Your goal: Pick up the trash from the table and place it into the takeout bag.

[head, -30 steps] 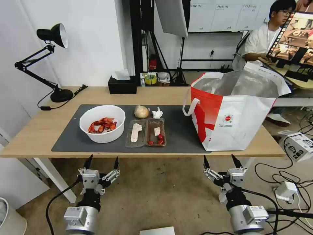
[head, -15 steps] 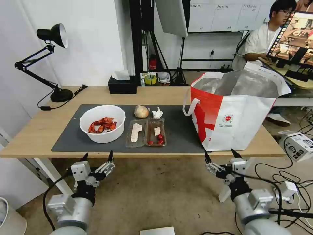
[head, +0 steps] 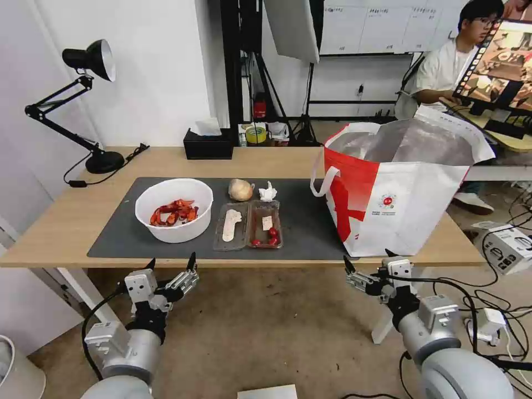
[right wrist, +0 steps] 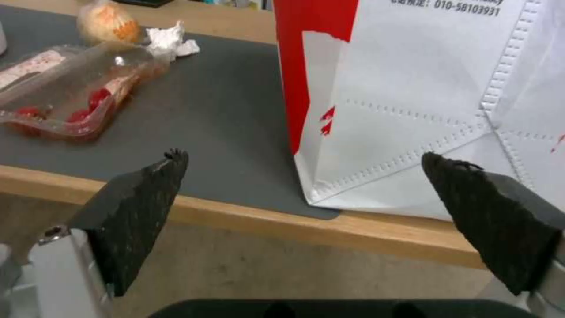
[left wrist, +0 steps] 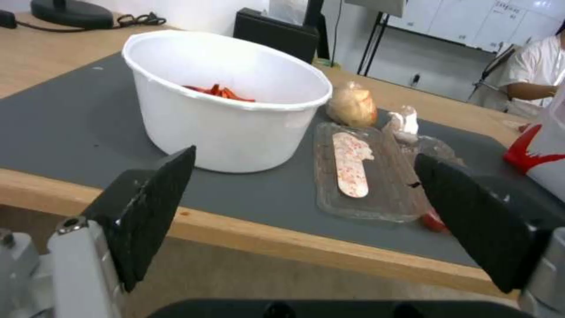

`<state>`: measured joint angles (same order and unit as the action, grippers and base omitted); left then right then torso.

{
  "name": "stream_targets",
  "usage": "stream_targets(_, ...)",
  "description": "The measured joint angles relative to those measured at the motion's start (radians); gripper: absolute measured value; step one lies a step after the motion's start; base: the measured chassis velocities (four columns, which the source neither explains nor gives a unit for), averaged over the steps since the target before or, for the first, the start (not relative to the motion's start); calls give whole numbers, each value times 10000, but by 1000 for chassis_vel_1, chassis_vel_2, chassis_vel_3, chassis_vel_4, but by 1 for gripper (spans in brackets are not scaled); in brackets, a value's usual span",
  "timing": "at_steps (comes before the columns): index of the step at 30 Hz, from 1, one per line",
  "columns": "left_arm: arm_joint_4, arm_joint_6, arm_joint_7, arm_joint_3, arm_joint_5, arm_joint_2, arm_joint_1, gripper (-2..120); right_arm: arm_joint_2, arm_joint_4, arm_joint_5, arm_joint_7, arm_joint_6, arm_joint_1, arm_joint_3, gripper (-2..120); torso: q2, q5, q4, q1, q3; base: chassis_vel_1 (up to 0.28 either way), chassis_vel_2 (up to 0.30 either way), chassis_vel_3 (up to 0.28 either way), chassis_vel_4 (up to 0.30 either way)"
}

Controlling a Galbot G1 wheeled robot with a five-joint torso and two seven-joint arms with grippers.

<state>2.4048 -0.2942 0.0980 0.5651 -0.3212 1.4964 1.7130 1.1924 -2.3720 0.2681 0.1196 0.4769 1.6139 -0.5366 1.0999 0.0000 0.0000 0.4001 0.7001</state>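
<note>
Trash was all sitting on the dark grey mat (head: 310, 221) on the table (head: 55, 233) when I looked; both grippers were hanging above table height, just in front of the near table edge, nothing in either one.

From my left gripper (head: 172, 265), fingers spread wide and empty, the white bowl (head: 174, 209) of red-orange scraps was straight ahead, on the mat; the clear two-part tray (head: 247, 224) lay ahead and off to that gripper's right, just beside the bowl; beyond the tray sat the tan ball (head: 240, 189) and the small tissue wad (head: 267, 192), close together; the left wrist view had the bowl (left wrist: 227, 101) framed between the two fingers (left wrist: 154, 203) with the tray (left wrist: 365, 172) next to it.

My right gripper (head: 367, 261) was also wide open and holding nothing; the takeout bag (head: 399, 194) stood upright right ahead of it, its near bottom corner close to the table edge; the tray was ahead and to that gripper's left; the right wrist view showed the bag (right wrist: 423, 101) between the fingertips (right wrist: 156, 185), tray (right wrist: 77, 97) and tissue (right wrist: 171, 39) further off on the mat.
</note>
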Motion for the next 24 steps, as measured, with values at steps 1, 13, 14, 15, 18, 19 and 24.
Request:
stream_targets(1,-9,2,4,-2,-1,-2,-5,100,12,3,-6,-4,0,-6,17,100,0,0,0,0,0,0,0,0,0)
stream_targets(13,19,-507,190,3,-900,29,-175,100,27,47,-23,-77,-22,-179,240,100,1,0,0,0,0,0,0,0,0)
stream_targets(14,19,-507,190,3,-900,29,-175,100,27,47,-23,-77,-22,-179,240,100,1,0,0,0,0,0,0,0,0)
stream_targets(15,11,-703,294,3,-1223,30,-286,100,22,50,-24,-79,-24,-206,281,100,0,0,0,0,0,0,0,0,0)
stream_targets(18,-171,-1048,647,7,-2150,-31,-590,100,20,51,-32,-82,-40,-229,339,100,0,0,0,-1,0,0,0,0,0)
stream_targets(19,-171,-1048,647,7,-2150,-31,-590,100,20,51,-32,-82,-40,-229,339,100,0,0,0,-1,0,0,0,0,0)
stream_targets(24,-344,-1400,1543,-17,-4571,6,-1172,100,-55,81,-49,-88,-57,-246,377,100,0,0,-1,-1,0,0,0,0,0)
